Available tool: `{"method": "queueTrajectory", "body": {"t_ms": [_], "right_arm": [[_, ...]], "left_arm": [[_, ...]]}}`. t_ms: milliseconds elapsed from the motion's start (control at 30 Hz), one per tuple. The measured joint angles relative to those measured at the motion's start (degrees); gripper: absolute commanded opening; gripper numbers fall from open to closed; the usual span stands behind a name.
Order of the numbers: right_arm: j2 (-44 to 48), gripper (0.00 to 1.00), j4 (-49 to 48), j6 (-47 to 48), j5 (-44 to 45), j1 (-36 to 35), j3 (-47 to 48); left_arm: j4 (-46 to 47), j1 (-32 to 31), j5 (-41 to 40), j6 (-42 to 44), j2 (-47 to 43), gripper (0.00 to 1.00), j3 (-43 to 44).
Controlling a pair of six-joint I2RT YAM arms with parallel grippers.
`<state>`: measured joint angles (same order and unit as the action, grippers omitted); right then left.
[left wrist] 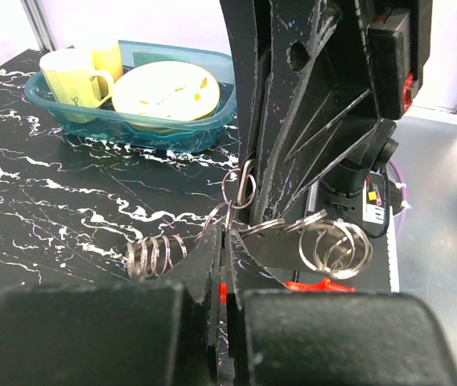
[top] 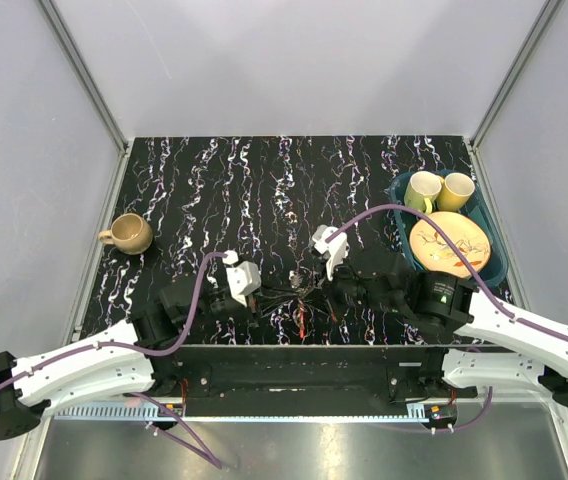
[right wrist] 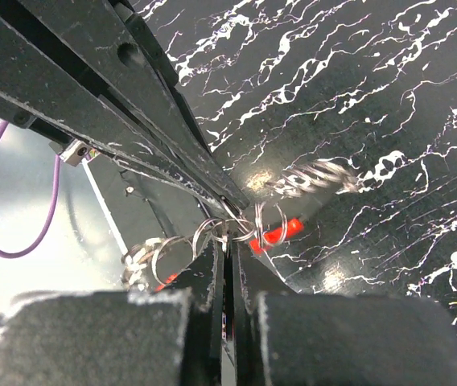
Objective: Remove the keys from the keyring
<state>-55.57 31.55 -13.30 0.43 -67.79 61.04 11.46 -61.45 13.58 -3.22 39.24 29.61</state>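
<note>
Silver keyring, pinched by left gripper, right gripper tip-to-tip

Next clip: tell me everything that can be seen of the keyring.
The keyring is a tangle of thin, shiny silver wire loops, some stacked like springs at either side, with a bright red piece among them. It is held well above the black marbled table near the front edge, pinched from opposite sides by the left gripper and the right gripper, both shut on it. Individual keys cannot be made out.
</note>
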Motion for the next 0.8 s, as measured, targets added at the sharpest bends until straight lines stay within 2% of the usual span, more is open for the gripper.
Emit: {"method": "queueTrajectory", "body": {"t_ms": [233, 500, 800], "right_arm": [[-0.96, 0.0, 0.68, -0.46, 0.31, 0.0, 0.96], [-0.79, 0.0, 1.33, -3.32, 4.61, 0.13, 1.22], [0.31, 0.0, 0.52, -4.9, 3.98, 0.24, 1.22]], "left_arm": [[-0.26, 0.0, -0.02, 1.07, 0.96, 0.0, 0.42], [-0.68, 0.0, 0.31, 2.32, -1.22, 0.0, 0.42], [0.39, 0.0, 1.57, 2.73, -3.04, 0.0, 0.33]]}}
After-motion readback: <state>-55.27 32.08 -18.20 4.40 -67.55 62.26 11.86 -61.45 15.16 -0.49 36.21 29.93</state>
